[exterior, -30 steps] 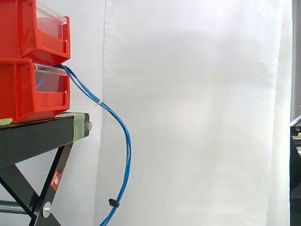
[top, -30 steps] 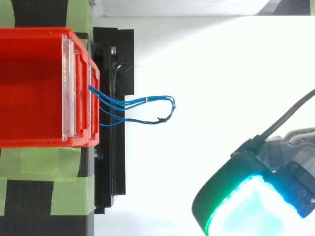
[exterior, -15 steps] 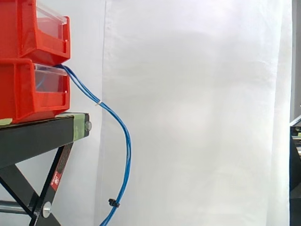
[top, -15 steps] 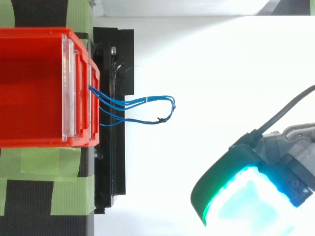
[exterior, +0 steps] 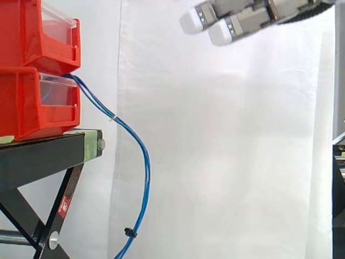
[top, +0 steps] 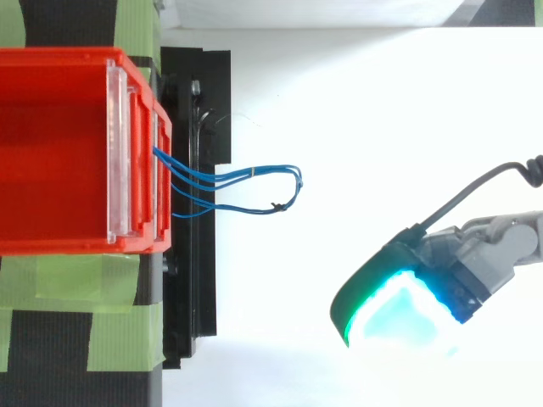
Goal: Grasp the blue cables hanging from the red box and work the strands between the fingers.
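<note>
- The hand (exterior: 245, 16) is up high in the side view, near the top edge. Its fingers are stretched out pretty much straight toward the bins and it's got nothing in it.
- From above, a fingertip pad (top: 397, 309) glows cyan-green, well apart from the cables.
- The blue cables (exterior: 144, 162) come out of the front of the lower red bin (exterior: 27, 105) and droop down past the edge of the black stand (exterior: 43, 156). They hang free in front of the white curtain (exterior: 226, 151).
- There's a little white tie (exterior: 114, 118) around the strands partway down and a black clip (exterior: 130, 233) lower on.
- An upper red bin (exterior: 29, 32) sits stacked on the lower one.
- Top view shows green tape (top: 76, 331) on the stand beside the bins.
</note>
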{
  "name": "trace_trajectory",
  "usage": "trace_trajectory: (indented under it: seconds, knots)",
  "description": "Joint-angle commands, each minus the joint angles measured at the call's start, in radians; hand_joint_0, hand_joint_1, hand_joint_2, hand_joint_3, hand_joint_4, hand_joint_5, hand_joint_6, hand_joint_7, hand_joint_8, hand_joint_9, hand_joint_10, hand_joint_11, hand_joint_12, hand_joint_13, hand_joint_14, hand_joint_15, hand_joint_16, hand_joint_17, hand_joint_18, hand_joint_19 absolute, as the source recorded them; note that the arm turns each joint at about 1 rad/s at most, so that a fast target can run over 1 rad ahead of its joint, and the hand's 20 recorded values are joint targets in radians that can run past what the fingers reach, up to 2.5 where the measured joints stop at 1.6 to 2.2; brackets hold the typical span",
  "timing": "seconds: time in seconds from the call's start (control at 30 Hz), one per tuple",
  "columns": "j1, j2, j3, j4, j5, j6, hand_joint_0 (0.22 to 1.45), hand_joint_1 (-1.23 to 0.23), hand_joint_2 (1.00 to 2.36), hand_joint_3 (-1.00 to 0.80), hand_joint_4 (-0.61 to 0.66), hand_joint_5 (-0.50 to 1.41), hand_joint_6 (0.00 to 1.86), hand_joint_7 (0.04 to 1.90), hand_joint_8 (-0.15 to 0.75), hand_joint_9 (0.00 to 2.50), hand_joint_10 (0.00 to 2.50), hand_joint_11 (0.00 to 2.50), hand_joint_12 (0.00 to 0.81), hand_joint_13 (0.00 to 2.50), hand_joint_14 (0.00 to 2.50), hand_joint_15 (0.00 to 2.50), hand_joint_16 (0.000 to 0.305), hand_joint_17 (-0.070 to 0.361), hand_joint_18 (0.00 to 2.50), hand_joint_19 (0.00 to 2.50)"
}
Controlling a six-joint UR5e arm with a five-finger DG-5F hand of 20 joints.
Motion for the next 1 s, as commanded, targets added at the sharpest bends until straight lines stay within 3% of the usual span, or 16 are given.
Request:
trace_trajectory:
  seconds: [0.0, 0.1, 0.17, 0.5, 0.7, 0.77, 0.8, 0.97]
  knots:
    - [0.003, 0.001, -0.055, 0.047, 0.0, -0.008, 0.62, -0.45, 1.0, -1.0, 0.16, -0.41, 0.01, 0.66, 0.319, 0.11, 0.0, 0.13, 0.436, 0.0, 0.01, 0.27, 0.081, 0.183, 0.0, 0.26]
    - [0.005, 0.001, -0.11, 0.155, 0.018, -0.01, 0.62, -0.46, 1.0, -1.0, 0.16, -0.4, 0.01, 0.67, 0.322, 0.12, 0.0, 0.14, 0.436, 0.0, 0.01, 0.27, 0.081, 0.183, 0.0, 0.26]
    - [0.007, 0.001, -0.13, 0.193, 0.029, -0.012, 0.63, -0.46, 1.0, -1.0, 0.16, -0.4, 0.01, 0.67, 0.321, 0.12, 0.0, 0.14, 0.437, 0.0, 0.01, 0.28, 0.081, 0.181, 0.0, 0.26]
    - [0.011, 0.001, -0.208, 0.224, 0.073, -0.01, 0.63, -0.49, 1.0, -1.0, 0.18, -0.36, 0.0, 0.65, 0.33, 0.18, 0.0, 0.1, 0.445, 0.03, 0.01, 0.24, 0.082, 0.185, 0.01, 0.22]
    - [0.017, 0.001, -0.271, 0.313, 0.084, -0.01, 0.64, -0.5, 1.0, -1.0, 0.18, -0.36, 0.0, 0.65, 0.329, 0.18, 0.0, 0.11, 0.442, 0.03, 0.01, 0.25, 0.082, 0.184, 0.02, 0.22]
    - [0.019, 0.001, -0.29, 0.343, 0.095, -0.012, 0.64, -0.51, 1.0, -1.0, 0.18, -0.36, 0.0, 0.65, 0.329, 0.18, 0.0, 0.11, 0.442, 0.04, 0.01, 0.24, 0.081, 0.183, 0.02, 0.22]
    - [0.02, -0.001, -0.311, 0.382, 0.119, -0.012, 0.64, -0.51, 1.0, -1.0, 0.18, -0.36, 0.0, 0.65, 0.328, 0.18, 0.0, 0.1, 0.441, 0.04, 0.01, 0.24, 0.081, 0.182, 0.02, 0.23]
    - [0.028, -0.001, -0.345, 0.403, 0.145, -0.016, 0.64, -0.51, 1.0, -1.0, 0.18, -0.36, 0.0, 0.65, 0.328, 0.18, 0.0, 0.1, 0.441, 0.04, 0.01, 0.25, 0.081, 0.182, 0.02, 0.23]
